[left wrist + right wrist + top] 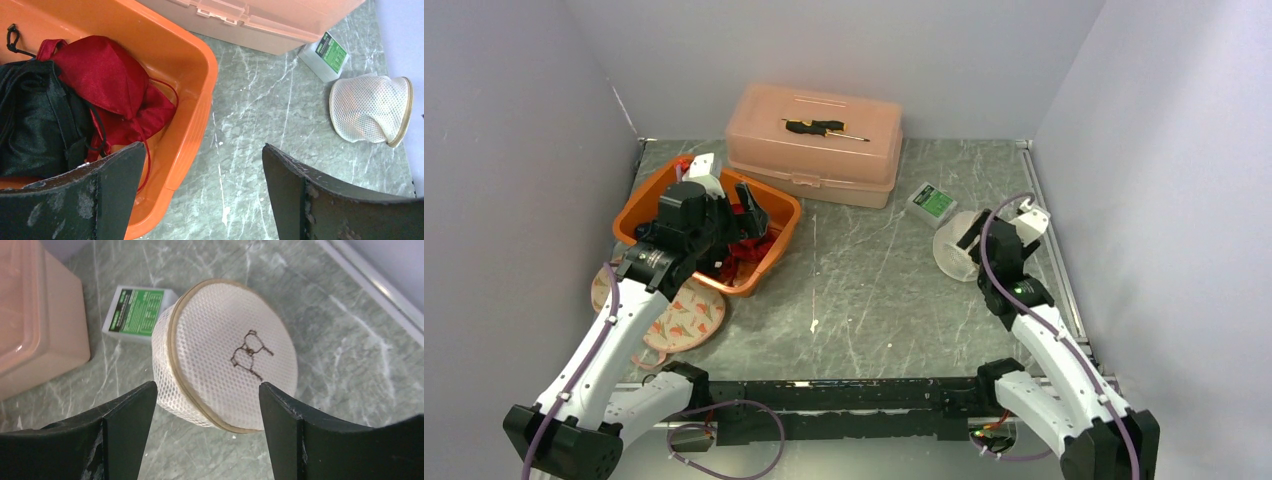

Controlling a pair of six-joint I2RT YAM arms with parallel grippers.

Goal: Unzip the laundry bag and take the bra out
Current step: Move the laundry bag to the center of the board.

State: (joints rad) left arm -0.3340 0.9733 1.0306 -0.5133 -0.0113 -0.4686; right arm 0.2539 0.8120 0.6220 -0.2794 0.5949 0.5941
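Observation:
The laundry bag (952,250) is a round white mesh pouch with a tan rim, lying on the table at the right. It also shows in the right wrist view (225,360) and the left wrist view (370,107); I cannot see its zip. My right gripper (207,387) is open and empty, just short of the bag and a little above the table (976,238). A red satin garment with thin straps, seemingly the bra (110,85), lies in the orange bin (197,100) beside black fabric (35,120). My left gripper (202,150) is open and empty over the bin's right rim (742,225).
A pink plastic box (819,150) with a black-handled screwdriver (822,127) on its lid stands at the back. A small green-labelled box (931,201) lies behind the bag. Floral fabric pads (679,318) lie in front of the bin (769,262). Grey walls close in three sides.

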